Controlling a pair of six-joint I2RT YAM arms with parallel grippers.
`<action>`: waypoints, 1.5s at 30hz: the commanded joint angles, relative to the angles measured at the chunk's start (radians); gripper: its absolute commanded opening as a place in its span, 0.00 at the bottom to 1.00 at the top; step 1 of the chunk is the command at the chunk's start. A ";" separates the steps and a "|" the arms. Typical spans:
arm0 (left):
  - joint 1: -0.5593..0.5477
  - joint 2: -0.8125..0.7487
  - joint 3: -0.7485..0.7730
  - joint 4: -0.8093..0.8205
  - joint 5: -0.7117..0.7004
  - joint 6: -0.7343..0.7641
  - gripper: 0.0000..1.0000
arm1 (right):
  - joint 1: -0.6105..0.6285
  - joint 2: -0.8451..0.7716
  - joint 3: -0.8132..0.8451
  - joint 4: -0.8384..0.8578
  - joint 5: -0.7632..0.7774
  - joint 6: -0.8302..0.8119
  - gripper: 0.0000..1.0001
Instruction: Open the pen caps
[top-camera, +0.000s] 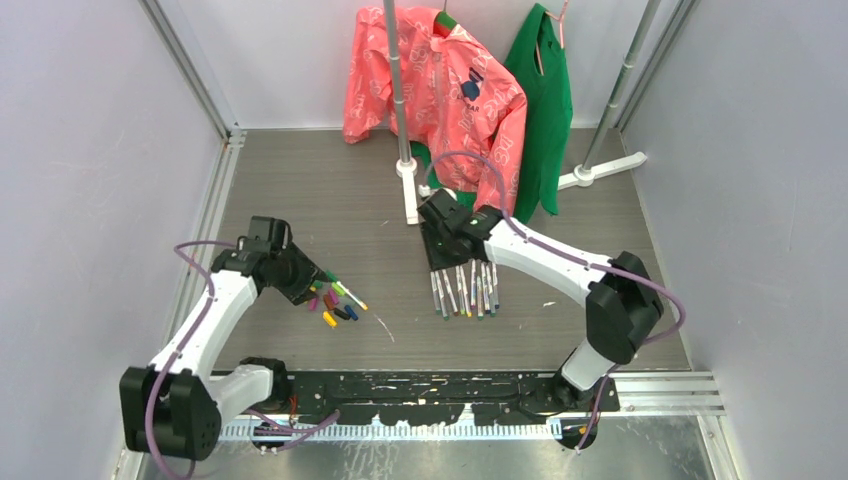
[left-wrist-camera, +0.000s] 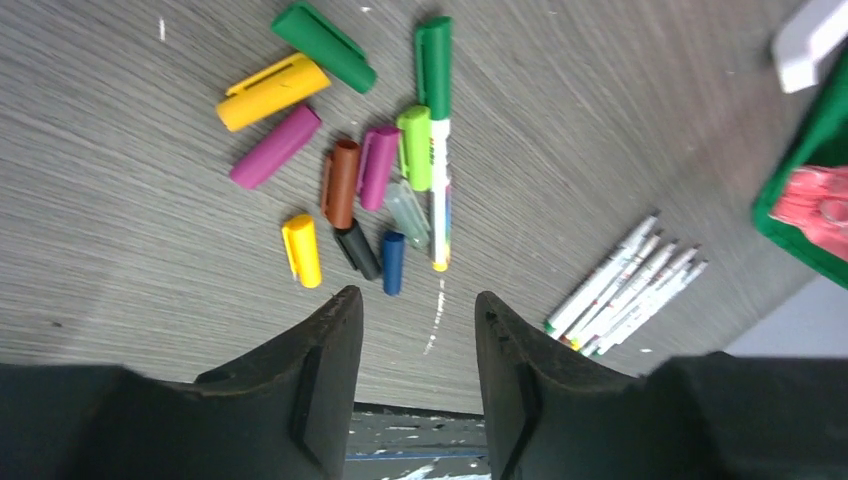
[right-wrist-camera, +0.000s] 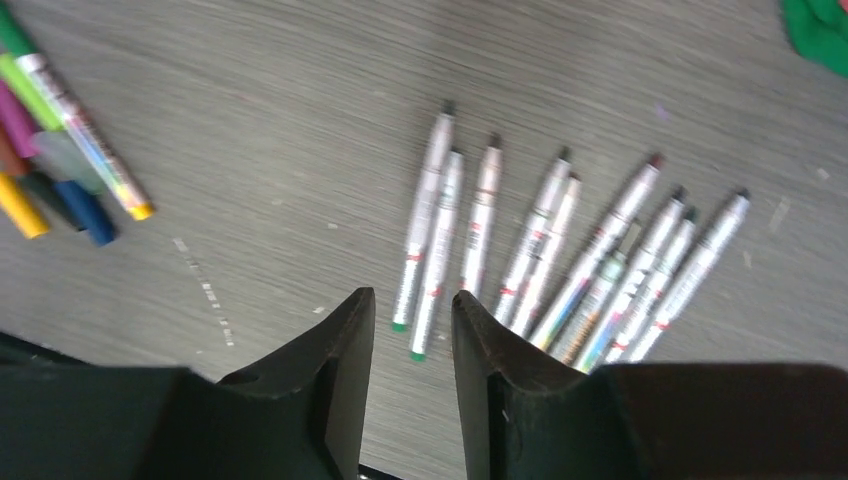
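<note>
Both claws are released and hold nothing. My left claw (left-wrist-camera: 415, 305) hangs over the loose caps (left-wrist-camera: 343, 183), left of centre on the table. The right claw (right-wrist-camera: 412, 300) hangs over the row of pens (right-wrist-camera: 482, 215) at centre, their bare tips pointing far.

One pen (left-wrist-camera: 440, 195) among the caps wears a green cap (left-wrist-camera: 433, 62). It lies just ahead of the left claw, with its long axis running away from the jaws and the cap at the far end. I judge the left arm much the nearer. The print on the barrels is too small to read.
</note>
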 joint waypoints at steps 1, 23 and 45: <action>0.004 -0.107 0.008 0.019 0.040 0.005 0.49 | 0.076 0.092 0.164 -0.015 -0.046 -0.063 0.41; 0.004 -0.421 -0.008 -0.115 0.023 0.025 0.61 | 0.239 0.558 0.627 -0.099 -0.131 -0.107 0.44; 0.004 -0.550 0.006 -0.155 0.025 0.065 0.61 | 0.292 0.760 0.858 -0.153 -0.126 -0.139 0.44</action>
